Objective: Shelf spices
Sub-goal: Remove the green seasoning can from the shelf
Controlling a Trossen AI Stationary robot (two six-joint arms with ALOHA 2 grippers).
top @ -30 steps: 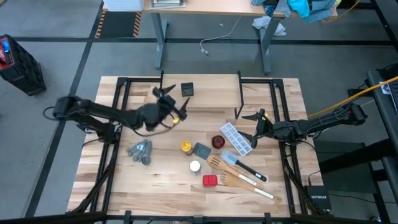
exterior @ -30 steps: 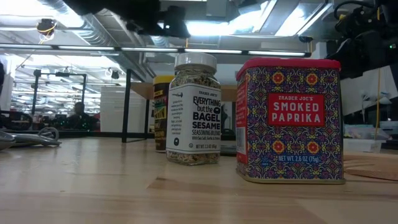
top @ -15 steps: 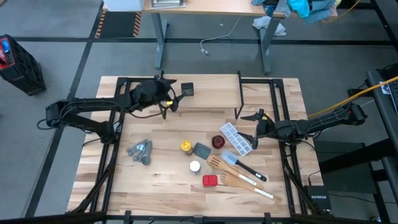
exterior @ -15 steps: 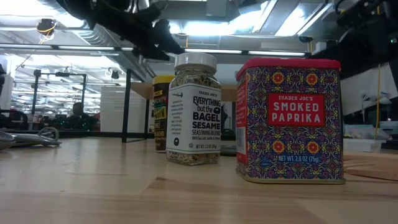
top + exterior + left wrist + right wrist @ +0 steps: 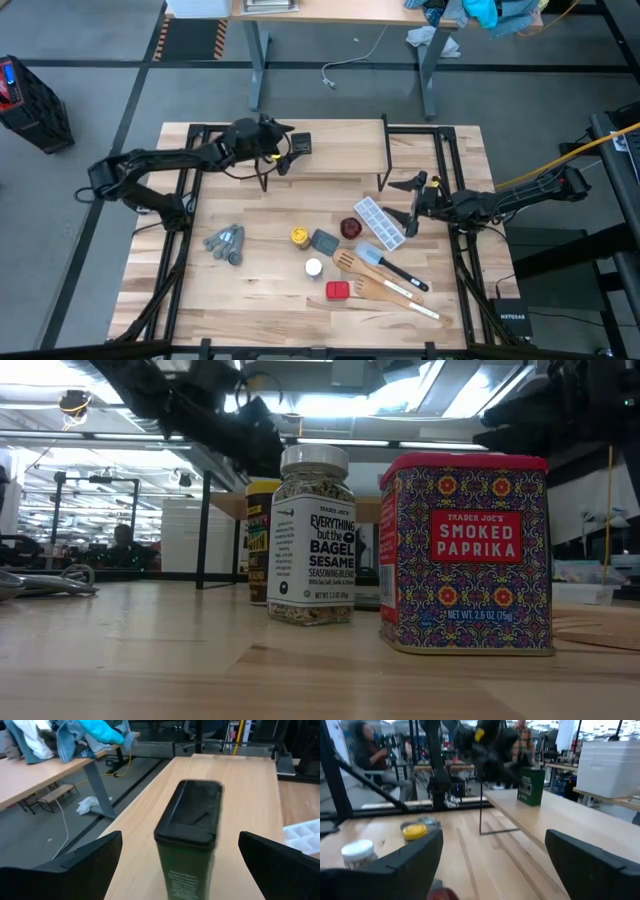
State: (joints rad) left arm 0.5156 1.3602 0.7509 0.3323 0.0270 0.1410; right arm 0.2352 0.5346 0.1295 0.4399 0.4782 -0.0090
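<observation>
Dark tin (image 5: 190,827) alone on otherwise bare shelf (image 5: 340,150)

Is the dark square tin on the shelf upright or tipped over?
Upright. The dark square tin stands lid-up on the shelf, free between the open left end effector's fingers; the right wrist view shows it vertical too.

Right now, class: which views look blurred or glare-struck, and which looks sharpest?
Low view: paprika tin and bagel seasoning jar are crisp, while ceiling lights glare behind them. Left wrist view: dark tin is softly smeared. Right wrist view: blurred throughout. High view: evenly lit, without glare.
</observation>
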